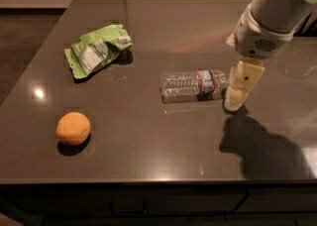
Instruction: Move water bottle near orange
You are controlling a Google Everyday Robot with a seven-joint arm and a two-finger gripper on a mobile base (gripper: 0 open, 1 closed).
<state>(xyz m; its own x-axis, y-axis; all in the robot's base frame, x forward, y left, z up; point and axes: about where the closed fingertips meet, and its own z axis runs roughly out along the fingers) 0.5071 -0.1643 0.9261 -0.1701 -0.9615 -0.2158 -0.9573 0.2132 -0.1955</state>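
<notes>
Small clear ribbed plastic water bottle (193, 84) with a red, white and blue label lies on its side mid-counter, a bit toward the right edge, cap end pointing right. Round matte orange (73, 128) sits near the front-left corner, well apart from the bottle. Crumpled green snack bag (96, 51) is toward the back-left corner. The counter (148, 150) is a dark glossy slab. Cream gripper (237, 96) hangs from a white arm (270, 17) coming in from the back-right, tip low and just beside the bottle's cap end. Contact: can't tell. Released or clenched: can't tell. Bottle not grasped.
</notes>
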